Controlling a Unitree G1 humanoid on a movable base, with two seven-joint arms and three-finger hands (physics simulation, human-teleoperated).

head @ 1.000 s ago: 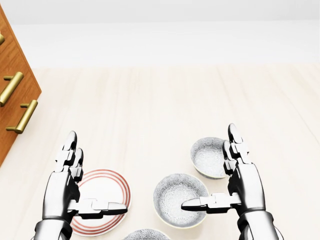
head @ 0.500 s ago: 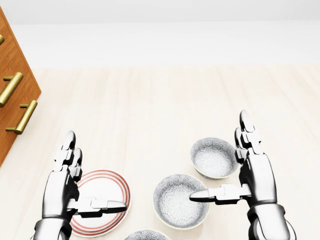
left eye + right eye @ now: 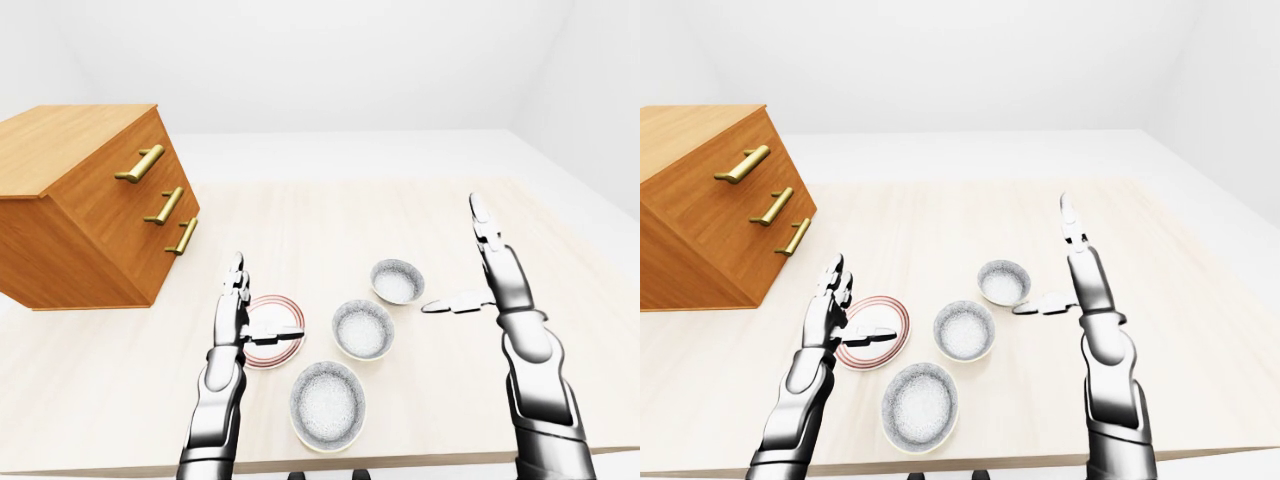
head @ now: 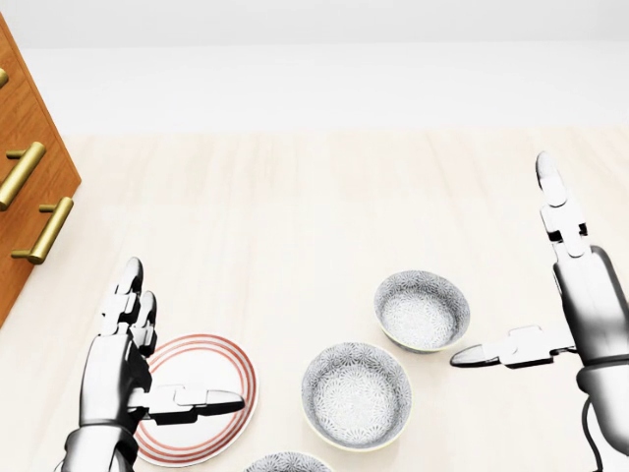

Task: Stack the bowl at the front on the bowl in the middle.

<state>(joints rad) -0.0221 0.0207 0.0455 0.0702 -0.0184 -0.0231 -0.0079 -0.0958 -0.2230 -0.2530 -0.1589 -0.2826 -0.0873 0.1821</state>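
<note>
The front bowl sits low in the left-eye view, just below centre, close to the table's bottom edge, upright and untouched. Up and a little right of it is the middle bowl, and further up-right again the far bowl, the three making a slanting row with small gaps between them. Left of the middle bowl lies a flat plate with red rings. The left hand hangs over the plate's left part, fingers straight and pointing toward the top of the frame, thumb stuck out to the right across the plate; it is spread wide and holds nothing. The right hand stands at the right of the frame, beside the far bowl and apart from it, fingers straight up and thumb reaching left toward that bowl; it too is wide and empty. In the upper left of the frame a wooden drawer chest with brass handles rests on the table, well apart from the bowls.
</note>
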